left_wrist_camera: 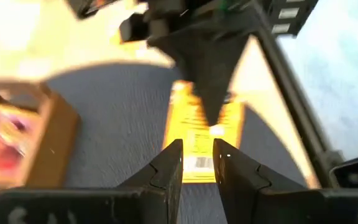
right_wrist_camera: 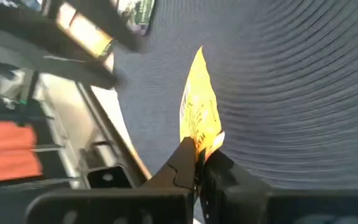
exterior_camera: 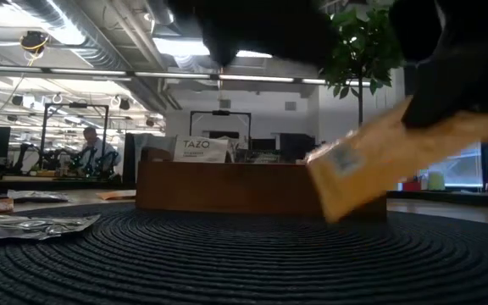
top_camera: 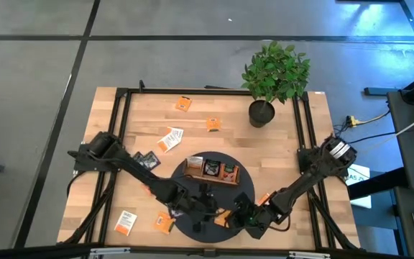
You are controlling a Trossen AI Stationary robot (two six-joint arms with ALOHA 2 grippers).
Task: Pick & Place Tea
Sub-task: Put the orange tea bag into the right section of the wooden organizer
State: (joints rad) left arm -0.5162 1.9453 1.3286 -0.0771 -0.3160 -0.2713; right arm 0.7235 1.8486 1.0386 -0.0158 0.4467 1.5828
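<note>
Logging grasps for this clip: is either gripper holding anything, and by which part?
The right gripper pinches an orange tea sachet by one edge. The left gripper holds nothing.

orange tea sachet (right_wrist_camera: 199, 118), tilted, pinched above mat

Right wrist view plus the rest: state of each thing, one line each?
Right gripper: jaws shut on the orange sachet.
Orange sachet: pinched at one edge, tilted above the round dark mat.
Left gripper: jaws open, empty, facing the sachet.
Wooden tray: on the mat, sachets inside.
Potted plant: upright.
</note>
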